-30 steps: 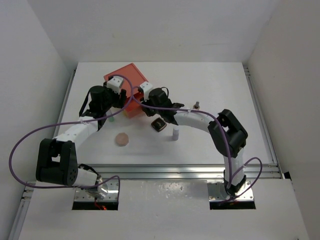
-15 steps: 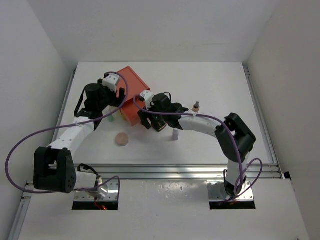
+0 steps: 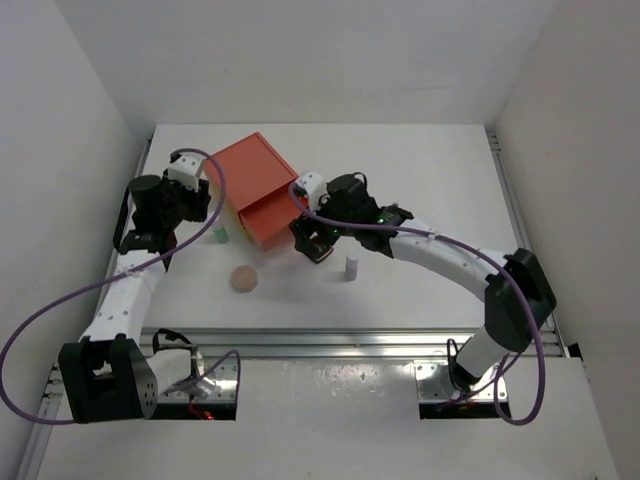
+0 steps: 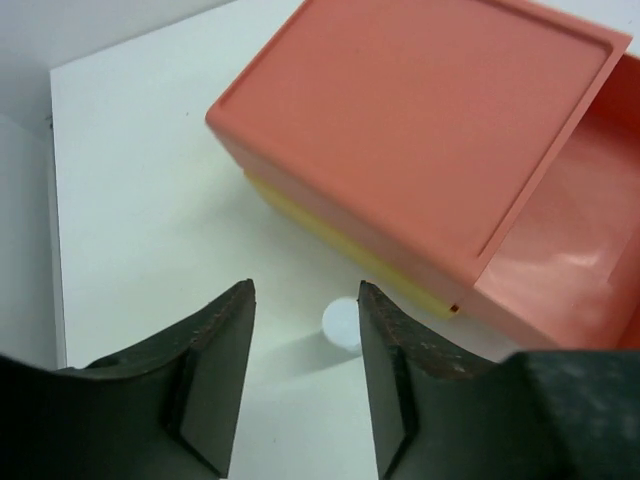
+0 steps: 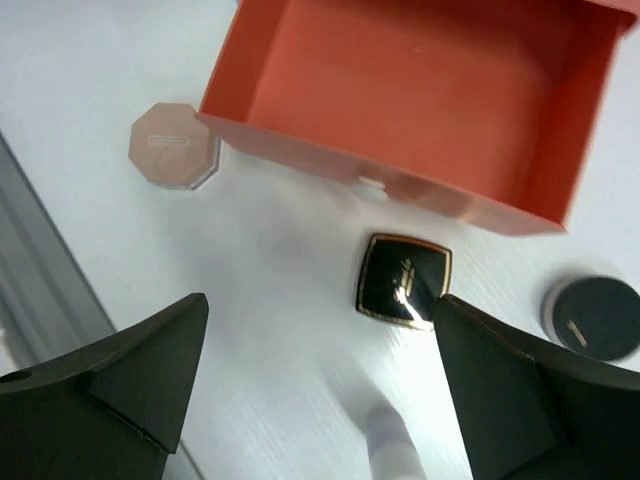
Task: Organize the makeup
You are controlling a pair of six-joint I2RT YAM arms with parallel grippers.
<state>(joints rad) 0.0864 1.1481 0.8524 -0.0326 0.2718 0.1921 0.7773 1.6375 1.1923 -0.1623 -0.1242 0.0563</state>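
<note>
One smooth red box point(image 3: 250, 170), its one drawer point(image 5: 420, 90) open; before it lie one pink eight-sided disc point(image 5: 175, 147), one glossy gold-rimmed square compact point(image 5: 403, 281), one round compact point(image 5: 592, 318), one blurred white bottle point(image 5: 392, 448); left gripper point(image 4: 305, 295), released, frames a pale round cap point(image 4: 342, 322), perhaps a bottle's; right gripper point(image 5: 320, 305) hangs spread wide over the square compact.

No legible txt; gold mark on black square compact point(image 5: 403, 281) unreadable.

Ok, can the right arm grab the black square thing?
Probably yes. The right gripper hangs open over the black square compact, which lies flat on the table with bare space on both sides; the open drawer sits beyond it.
</note>
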